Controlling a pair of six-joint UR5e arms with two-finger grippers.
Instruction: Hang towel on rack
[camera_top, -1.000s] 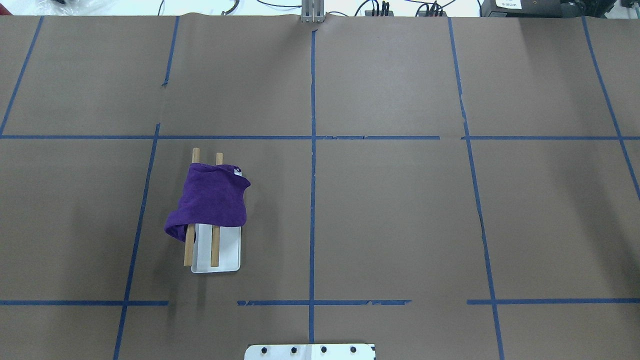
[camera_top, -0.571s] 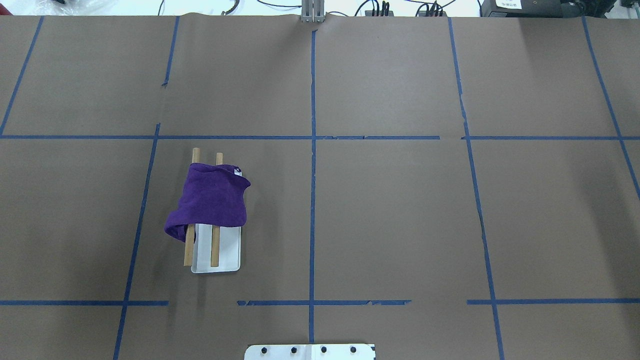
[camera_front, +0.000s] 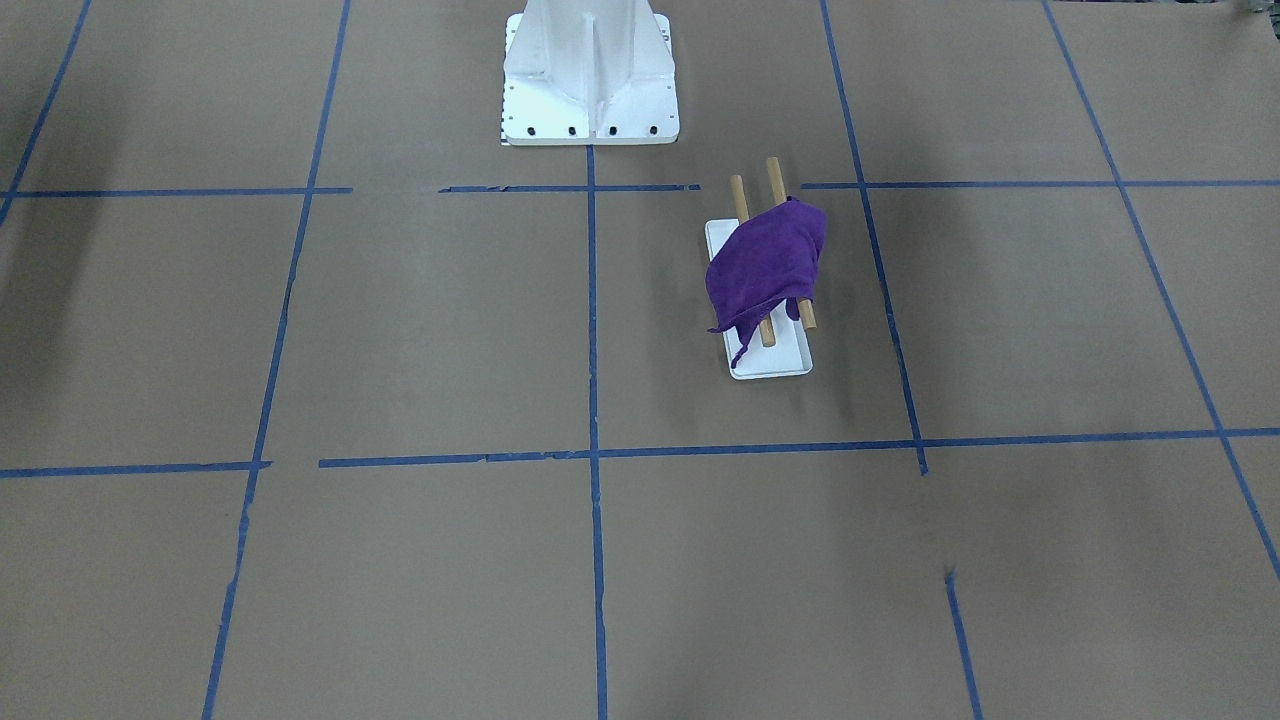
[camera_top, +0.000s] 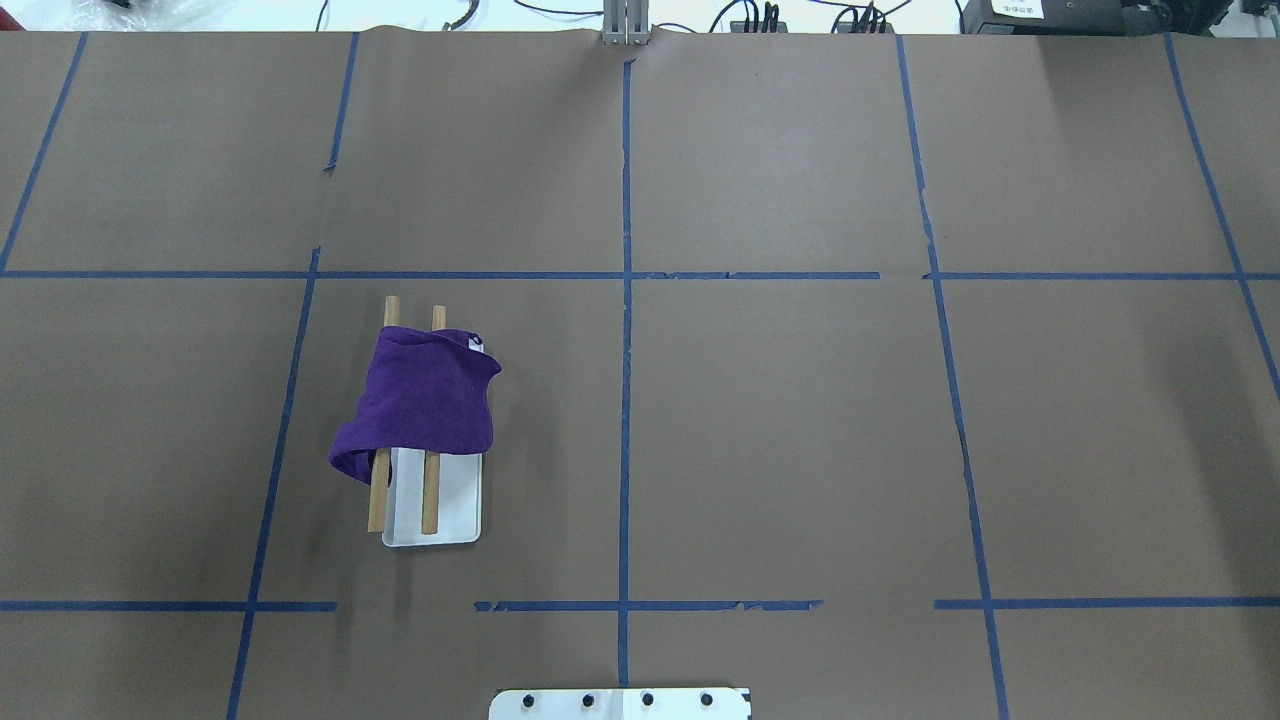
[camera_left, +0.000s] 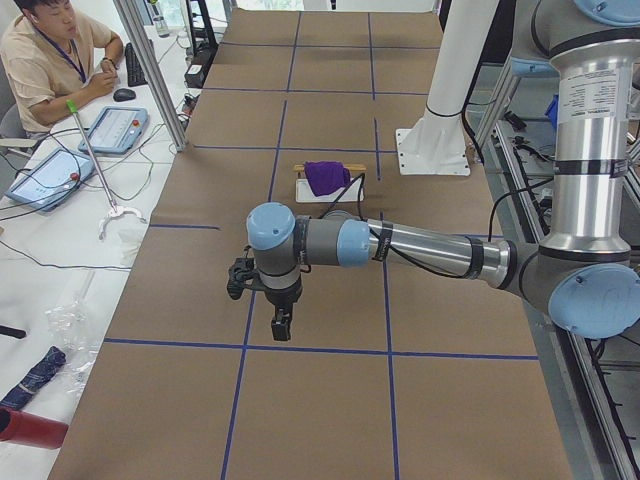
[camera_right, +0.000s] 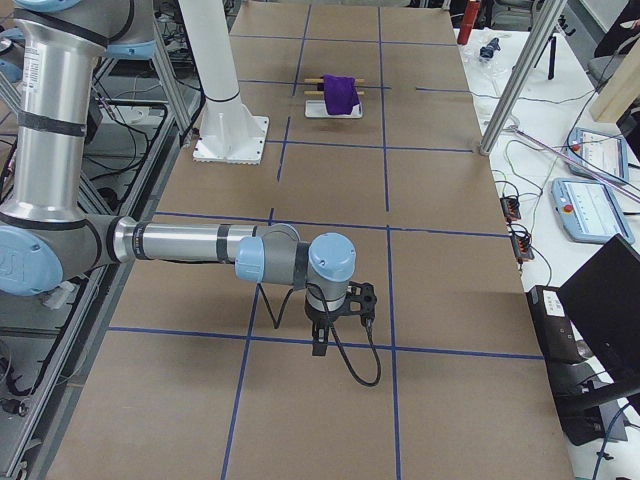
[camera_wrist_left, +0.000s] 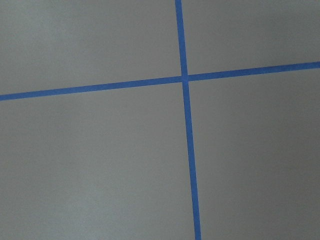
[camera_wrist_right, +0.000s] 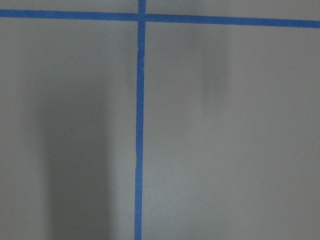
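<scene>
A purple towel (camera_top: 425, 400) lies draped over the two wooden dowels of the rack (camera_top: 431, 505), which stands on its white base plate (camera_top: 455, 500) left of the table's middle. It also shows in the front-facing view: towel (camera_front: 765, 265), rack (camera_front: 768, 335). It is small in the side views: towel (camera_left: 326, 176), towel (camera_right: 341, 93). My left gripper (camera_left: 282, 325) hangs over bare paper far from the rack, seen only in the left side view. My right gripper (camera_right: 320, 343) shows only in the right side view. I cannot tell whether either is open or shut.
The white metal pedestal (camera_front: 590, 75) with bolt holes stands at the robot's side of the table. Blue tape lines (camera_top: 625, 400) grid the brown paper. An operator (camera_left: 50, 60) sits at a side desk with tablets. Both wrist views show only paper and tape.
</scene>
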